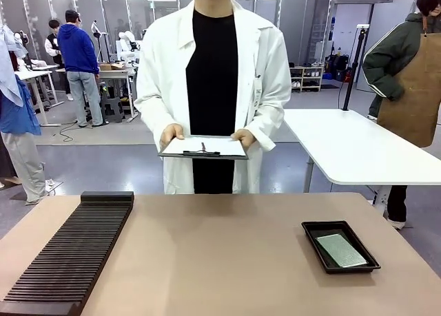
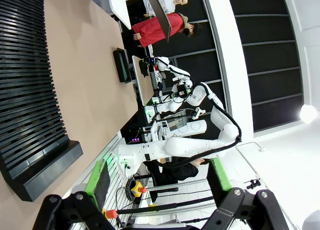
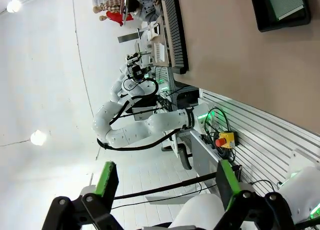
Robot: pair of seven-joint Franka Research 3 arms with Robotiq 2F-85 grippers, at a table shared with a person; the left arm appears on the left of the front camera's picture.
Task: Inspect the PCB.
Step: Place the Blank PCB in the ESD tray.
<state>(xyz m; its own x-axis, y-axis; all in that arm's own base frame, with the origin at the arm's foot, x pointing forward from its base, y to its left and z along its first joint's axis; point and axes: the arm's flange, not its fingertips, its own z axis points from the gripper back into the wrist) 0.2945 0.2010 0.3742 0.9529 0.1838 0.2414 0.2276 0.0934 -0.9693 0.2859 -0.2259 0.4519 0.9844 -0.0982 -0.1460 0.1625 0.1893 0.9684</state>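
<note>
PCB (image 1: 342, 250) flat in shallow black tray (image 1: 311, 235), right part of bench (image 1: 213, 254), pale speckled face up; in right wrist view cut off by top edge. Slotted black rack (image 1: 69, 257) on left part, near end cropped. Person beyond far edge, both hands on clipboard (image 1: 204, 147). Left gripper (image 2: 157, 182) jaws wide apart, empty. Right gripper (image 3: 165, 185) jaws wide apart, empty.

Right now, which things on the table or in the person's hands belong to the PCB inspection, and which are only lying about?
Belong to the job:
- PCB, lying flat in the black tray at the table's right
- clipboard, probably, held in both the person's hands

Just lying about:
- black slotted rack on the table's left; nothing rests on it
</note>
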